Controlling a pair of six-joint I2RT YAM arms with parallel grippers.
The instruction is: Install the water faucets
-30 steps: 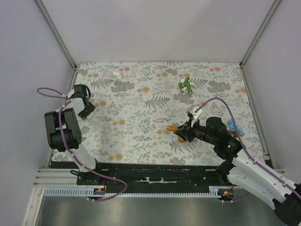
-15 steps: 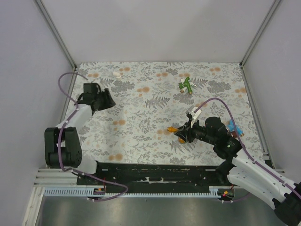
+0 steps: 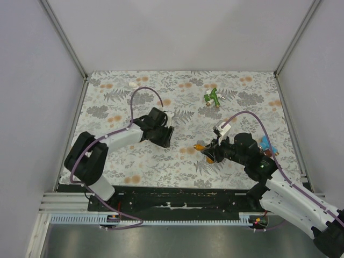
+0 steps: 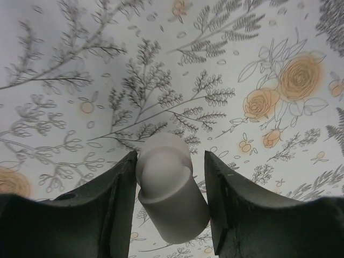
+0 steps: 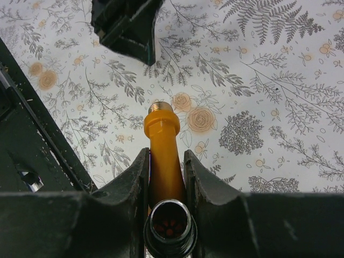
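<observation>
— Top view, item by item?
— Item: my left gripper point(image 3: 163, 137), mid-table. Item: my right gripper point(image 3: 208, 152), at its 3 o'clock, clamped on the orange faucet point(image 3: 199, 147), which juts toward 9 o'clock. Item: green faucet point(image 3: 213, 97), lying at the right gripper's 12 o'clock. Item: blue faucet point(image 3: 267, 144), at its 3 o'clock, partly behind my arm.
— Left wrist?
— Both fingers pinch a white cylinder point(image 4: 169, 193) above the floral cloth point(image 4: 258, 48).
— Right wrist?
— Orange faucet gripped between both fingers, threaded metal tip toward 12 o'clock. Left gripper at 11 o'clock, apart from it.
</observation>
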